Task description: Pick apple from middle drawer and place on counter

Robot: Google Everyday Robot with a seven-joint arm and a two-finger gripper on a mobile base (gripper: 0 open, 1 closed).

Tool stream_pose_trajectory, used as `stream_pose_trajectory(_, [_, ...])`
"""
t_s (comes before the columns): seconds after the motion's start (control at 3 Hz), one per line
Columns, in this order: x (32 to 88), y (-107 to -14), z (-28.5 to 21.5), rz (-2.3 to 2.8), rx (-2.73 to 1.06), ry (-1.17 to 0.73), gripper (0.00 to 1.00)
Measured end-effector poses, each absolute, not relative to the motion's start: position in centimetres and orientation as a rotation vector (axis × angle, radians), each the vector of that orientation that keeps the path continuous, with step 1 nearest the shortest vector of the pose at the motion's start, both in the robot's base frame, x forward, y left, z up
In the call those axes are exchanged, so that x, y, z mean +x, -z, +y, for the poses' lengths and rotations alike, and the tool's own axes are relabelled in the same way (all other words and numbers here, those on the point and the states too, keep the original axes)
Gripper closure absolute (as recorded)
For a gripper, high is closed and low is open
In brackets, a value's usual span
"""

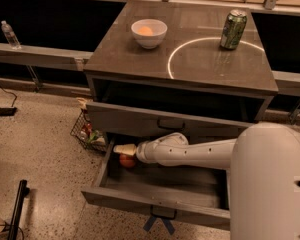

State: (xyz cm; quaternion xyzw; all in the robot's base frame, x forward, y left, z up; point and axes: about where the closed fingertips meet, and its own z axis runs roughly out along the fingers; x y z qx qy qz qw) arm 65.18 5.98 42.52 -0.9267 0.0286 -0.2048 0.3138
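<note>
The apple [127, 161] is red-orange and lies in the back left corner of the open middle drawer [155, 199], a deep grey drawer with blue crossed strips [157, 223] under its handle. My gripper [124, 150] reaches into the drawer from the right on the white arm [190, 154]. Its pale tip sits directly over the apple and touches or nearly touches it. The counter [200, 69], dark and glossy with a thin white ring, is above the drawers.
A white bowl [149, 33] holding a pale-orange fruit [145, 30] and a green can [233, 29] stand on the counter. The upper drawer [160, 121] juts out above my arm. A wire basket [87, 131] sits on the floor to the left, and a water bottle [8, 34] stands on the ledge.
</note>
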Motion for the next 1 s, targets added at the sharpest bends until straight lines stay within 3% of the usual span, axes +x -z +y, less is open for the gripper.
stream_pose_trajectory(1.0, [65.4, -40.3, 8.3, 0.031, -2.470, 0.528, 0.00])
